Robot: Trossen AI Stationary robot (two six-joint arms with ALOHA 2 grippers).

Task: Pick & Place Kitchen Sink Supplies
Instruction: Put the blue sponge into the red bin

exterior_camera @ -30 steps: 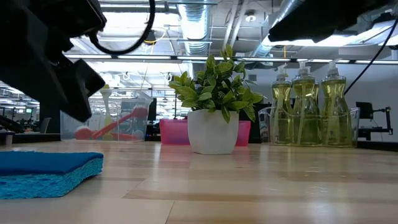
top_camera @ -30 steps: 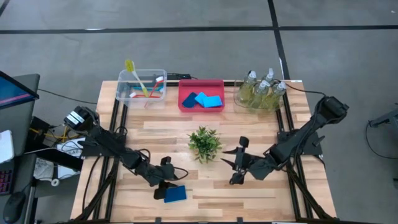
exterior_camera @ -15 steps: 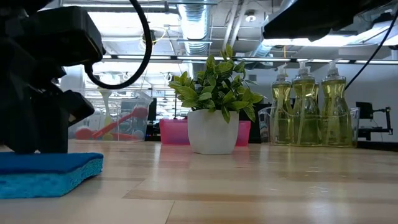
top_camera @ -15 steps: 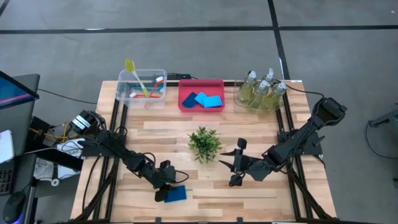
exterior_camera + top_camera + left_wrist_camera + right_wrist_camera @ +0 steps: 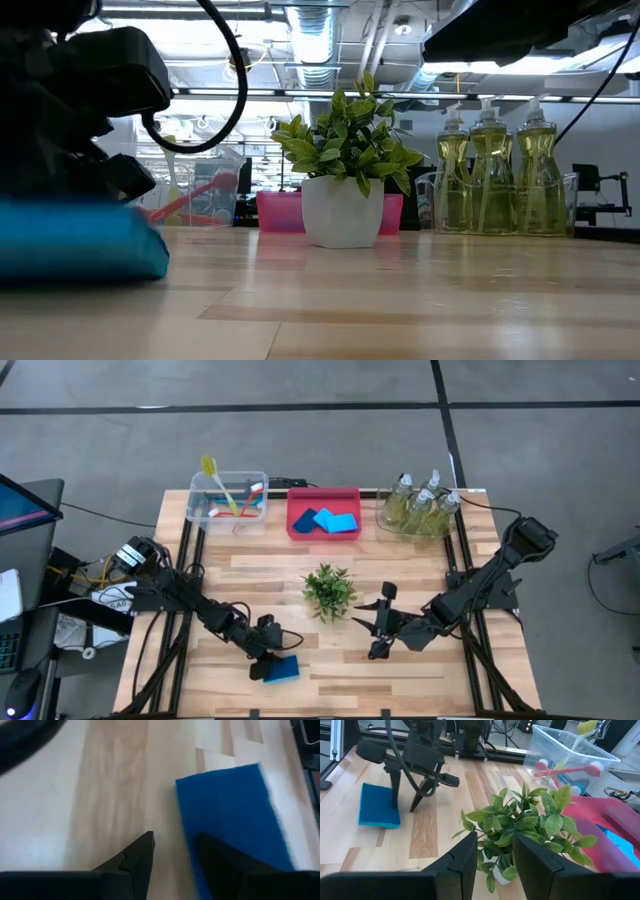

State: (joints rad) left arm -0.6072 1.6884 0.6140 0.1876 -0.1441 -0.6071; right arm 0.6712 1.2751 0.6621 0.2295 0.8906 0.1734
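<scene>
- Near the table's front edge (image 5: 350, 685), a blue sponge (image 5: 282, 669) is straddled at its left end by the left end effector (image 5: 262, 663), fingers parted, one finger (image 5: 225, 870) pressed onto the sponge top.
- From table height, the sponge (image 5: 75, 238) is seen blurred under the dark left arm.
- At table centre, the small plant (image 5: 329, 590) is faced by the right end effector (image 5: 378, 623), its fingers spread and nothing held.
- Along the back edge, brushes are kept in the clear bin (image 5: 228, 498), three sponges in the pink bin (image 5: 324, 512), and pump bottles (image 5: 418, 503) are grouped at the right.
</scene>
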